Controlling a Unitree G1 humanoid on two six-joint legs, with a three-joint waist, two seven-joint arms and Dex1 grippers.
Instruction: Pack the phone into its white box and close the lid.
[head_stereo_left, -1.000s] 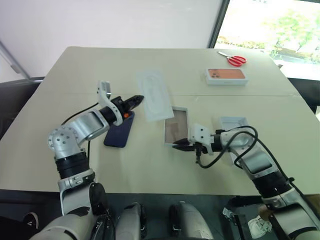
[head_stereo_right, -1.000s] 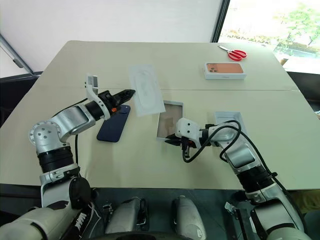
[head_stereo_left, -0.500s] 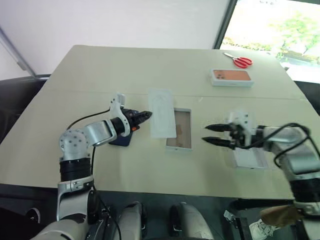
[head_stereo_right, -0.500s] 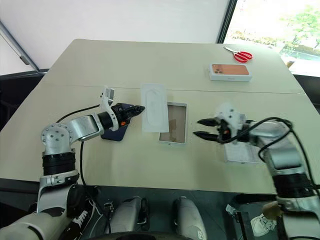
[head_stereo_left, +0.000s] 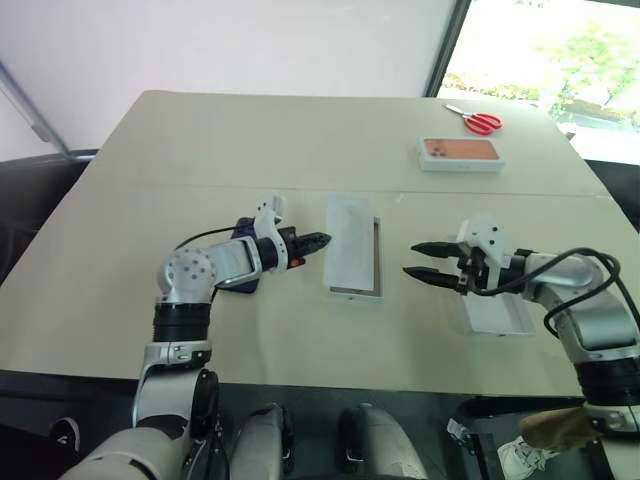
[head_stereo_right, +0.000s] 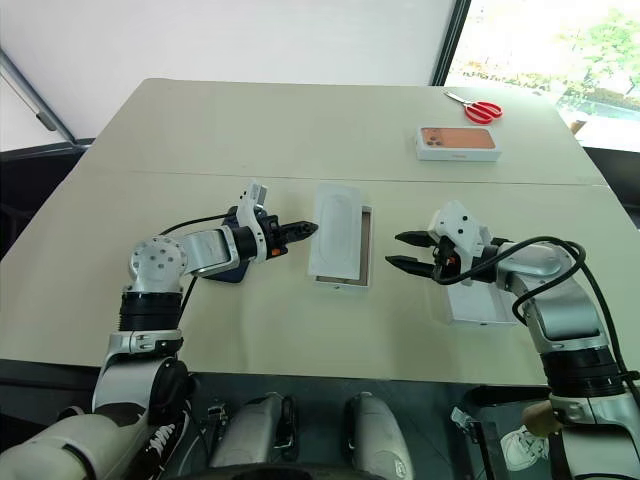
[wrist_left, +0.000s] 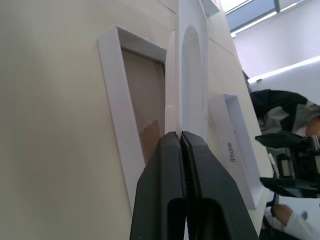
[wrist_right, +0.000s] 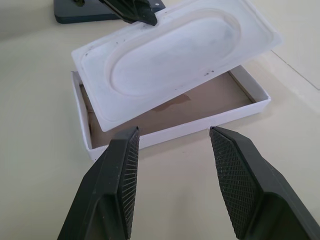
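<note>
Resting phone (head_stereo_right: 228, 262): flat on table (head_stereo_right: 300, 140), under the left forearm.
White box (wrist_right: 170, 117): open, mid-table.
Left gripper (head_stereo_right: 308, 230): reaching level, pinched shut on white tray (wrist_right: 170, 60) over box.
Right gripper (wrist_right: 172, 150): level, half-spread, empty, above lid (head_stereo_left: 497, 312).

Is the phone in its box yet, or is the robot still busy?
Not yet. The left gripper is shut on the thin white tray, holding it over the white box, whose brown bottom is bare. The right gripper waits open beside it. The phone lies on the table under the left arm, and the lid lies hollow side up. Packing and closing remain.
</note>
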